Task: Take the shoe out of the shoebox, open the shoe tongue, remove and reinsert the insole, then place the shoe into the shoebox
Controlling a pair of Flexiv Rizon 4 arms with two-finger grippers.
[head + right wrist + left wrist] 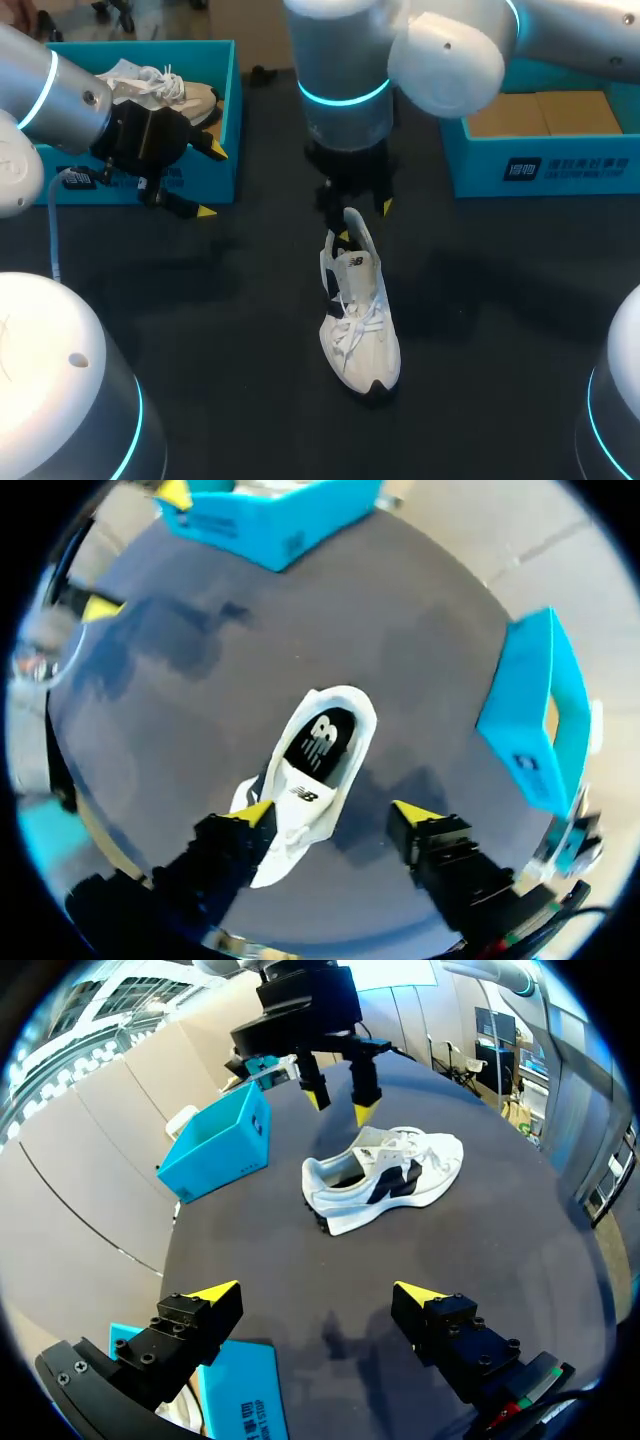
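Observation:
A white shoe (358, 320) with dark side panels lies on the dark table near the middle, toe toward the front edge. In the right wrist view its dark insole (320, 740) shows inside the shoe (300, 780). My right gripper (364, 220) hangs open just above the heel, fingers clear of the shoe (385, 1175) as the left wrist view shows. One right fingertip (255, 813) stands over the shoe's side. My left gripper (210, 181) is open and holds nothing, in front of the left blue shoebox (225, 120).
The left shoebox holds another white shoe (160, 85). A second blue shoebox (540, 160) with brown card inside stands at the back right. My right arm's thick links reach over the table's back middle.

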